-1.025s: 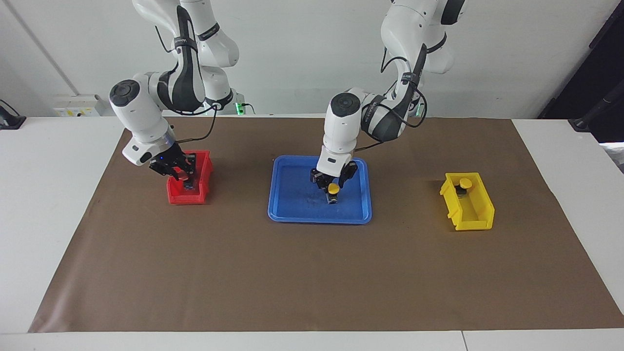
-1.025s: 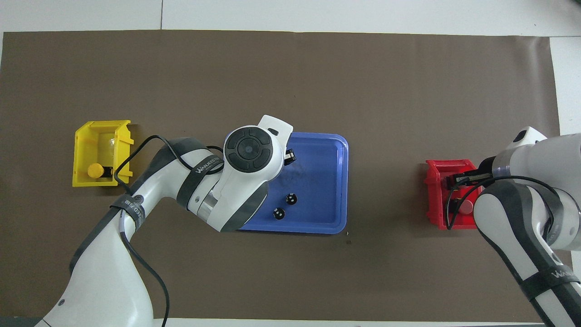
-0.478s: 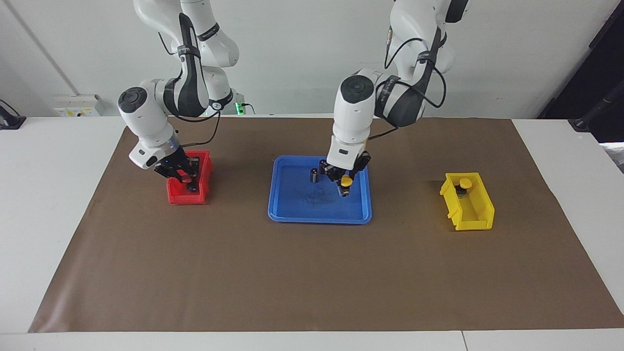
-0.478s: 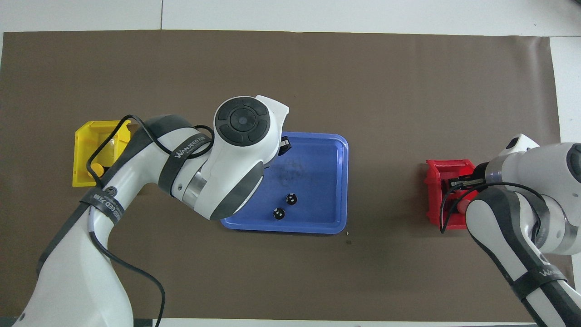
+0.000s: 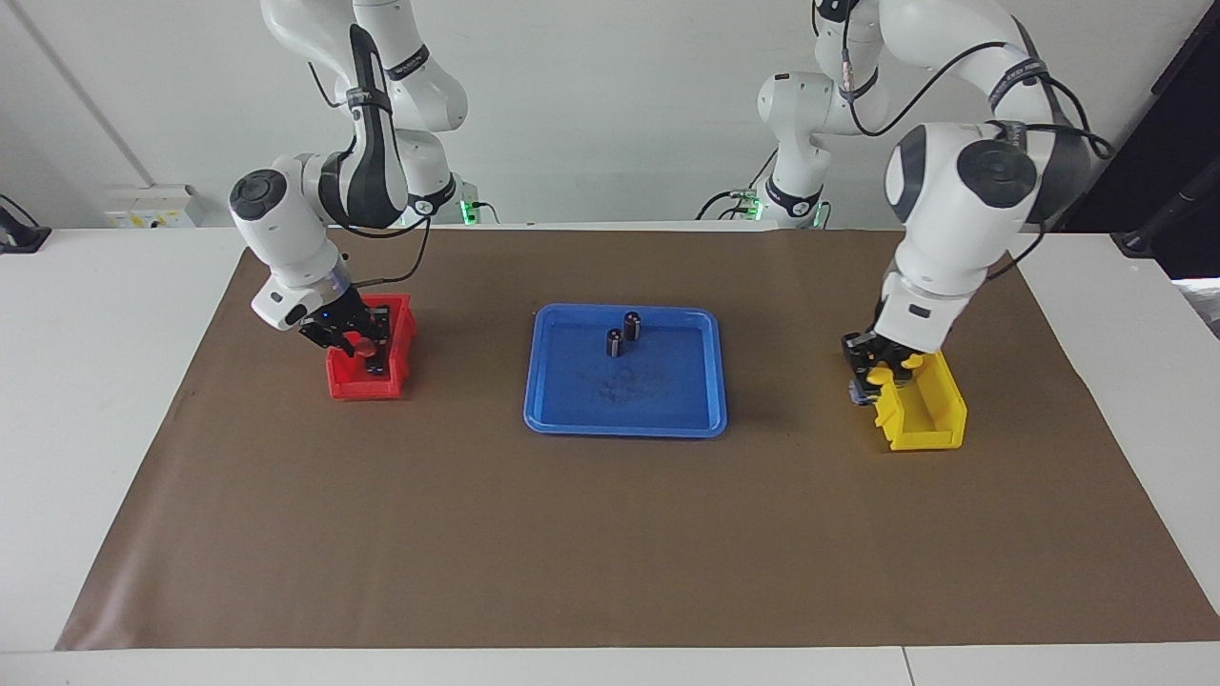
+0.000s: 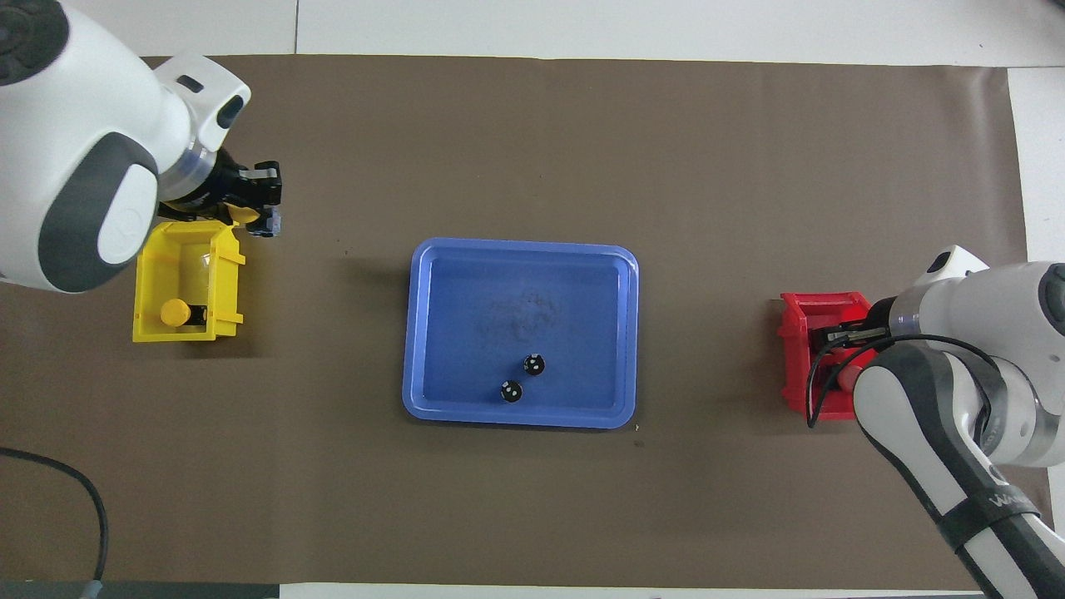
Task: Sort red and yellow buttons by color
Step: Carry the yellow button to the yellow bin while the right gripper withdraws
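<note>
From the facing view, the left gripper (image 5: 875,373) hangs at the yellow bin's (image 5: 929,419) rim, the end farther from the robots, its fingers clenched on a yellow button (image 5: 902,368) held above that rim. The right gripper (image 5: 351,339) is low over the red bin (image 5: 400,329), a red button (image 5: 366,352) at its tips; whether those fingers grip it or have let go I cannot tell. Two dark grey cylinders (image 5: 621,334) stand in the blue tray (image 5: 701,419) between the bins. From overhead, the left gripper (image 6: 260,208) sits at the yellow bin's (image 6: 148,274) end farther from the robots, and a second yellow button (image 6: 175,313) lies inside. Only part of the red bin (image 6: 800,333) shows under the right arm. This looks like the final drop-off; the left gripper likely needs to centre over the bin and release.
</note>
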Available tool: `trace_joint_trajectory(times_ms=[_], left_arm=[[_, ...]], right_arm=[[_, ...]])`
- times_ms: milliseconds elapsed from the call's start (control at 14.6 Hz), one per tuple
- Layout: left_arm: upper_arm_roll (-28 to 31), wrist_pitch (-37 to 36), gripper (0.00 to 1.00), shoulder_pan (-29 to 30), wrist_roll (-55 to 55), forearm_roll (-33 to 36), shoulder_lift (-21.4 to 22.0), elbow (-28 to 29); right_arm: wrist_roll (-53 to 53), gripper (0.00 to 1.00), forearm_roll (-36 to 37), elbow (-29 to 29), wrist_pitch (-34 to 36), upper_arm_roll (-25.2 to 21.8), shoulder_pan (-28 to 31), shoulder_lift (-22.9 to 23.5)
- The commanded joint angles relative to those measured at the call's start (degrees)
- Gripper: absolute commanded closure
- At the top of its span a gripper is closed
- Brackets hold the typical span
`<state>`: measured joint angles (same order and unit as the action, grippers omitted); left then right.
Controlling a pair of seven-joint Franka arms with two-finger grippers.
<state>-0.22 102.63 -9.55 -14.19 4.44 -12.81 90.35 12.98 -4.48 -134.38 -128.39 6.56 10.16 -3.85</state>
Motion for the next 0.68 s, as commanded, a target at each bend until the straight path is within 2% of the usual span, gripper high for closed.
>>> trace_joint_trajectory(times_ms=[0, 68, 137, 205, 615], left_arm=[[-0.8, -0.7, 0.99, 5.7, 10.0, 1.4, -0.2, -0.6], [-0.8, 0.2, 0.99, 7.4, 12.3, 1.3, 0.0, 0.4], [-0.8, 2.1, 0.99, 8.3, 13.9, 1.3, 1.0, 2.6], [-0.8, 4.1, 0.99, 8.6, 14.1, 1.3, 1.9, 5.1], [-0.8, 15.9, 0.99, 10.2, 14.2, 1.3, 6.3, 18.7]], right_arm=[[1.7, 0.38, -0.4, 9.5, 8.1, 0.2, 0.5, 2.3], [1.6, 0.31, -0.4, 12.5, 10.9, 0.2, 0.6, 2.4], [1.3, 0.19, -0.3, 15.2, 13.1, 0.1, 0.7, 2.6], [1.3, 0.00, -0.2, 17.4, 14.4, 0.1, 0.9, 2.4], [-2.0, 0.00, 2.4, 34.2, 32.6, -0.2, 1.2, 2.0]])
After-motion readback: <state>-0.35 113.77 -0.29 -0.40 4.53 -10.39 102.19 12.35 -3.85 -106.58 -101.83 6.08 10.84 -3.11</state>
